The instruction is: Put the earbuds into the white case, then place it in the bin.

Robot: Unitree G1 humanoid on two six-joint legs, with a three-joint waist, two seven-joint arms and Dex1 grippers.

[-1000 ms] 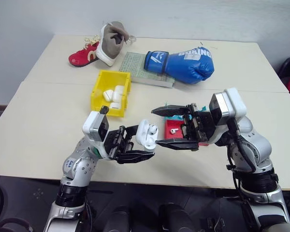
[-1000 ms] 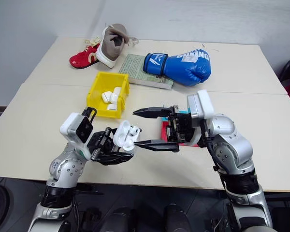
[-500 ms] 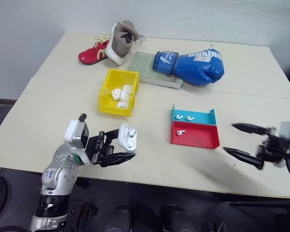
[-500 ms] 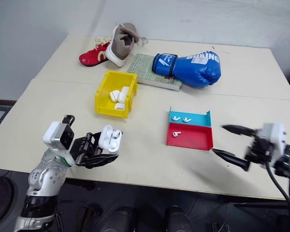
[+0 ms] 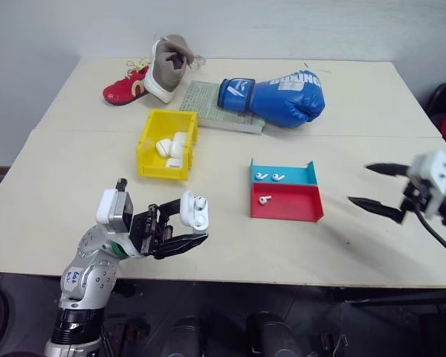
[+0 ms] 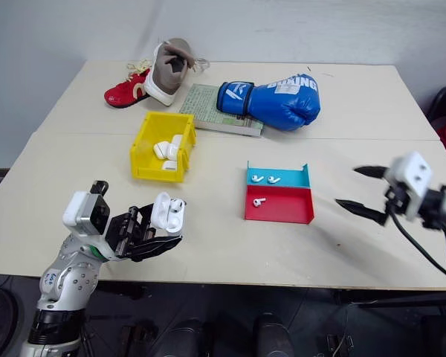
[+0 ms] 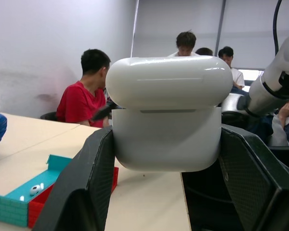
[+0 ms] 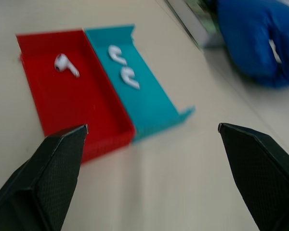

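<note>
left gripper [image 5: 187, 227] clamps white case [image 5: 195, 211] (lid open).

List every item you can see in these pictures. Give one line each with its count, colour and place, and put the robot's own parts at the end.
Earbuds: four, white, two in the tray's teal half, one in its red half, one in the white case.
White case: one, lid open, in the left gripper.
Bin: one, yellow, left of centre, holding several white cases.
Tray: one, teal and red, right of centre.
Boxing glove: one, blue, far side, partly on the book.
Book: one, greenish, beside the shoes.
Shoes: two, red and white-grey, far left.
Table: cream.
People: several, seated beyond the table.
Left gripper: black, shut on the case.
Right gripper: black, open, right of the tray.
</note>
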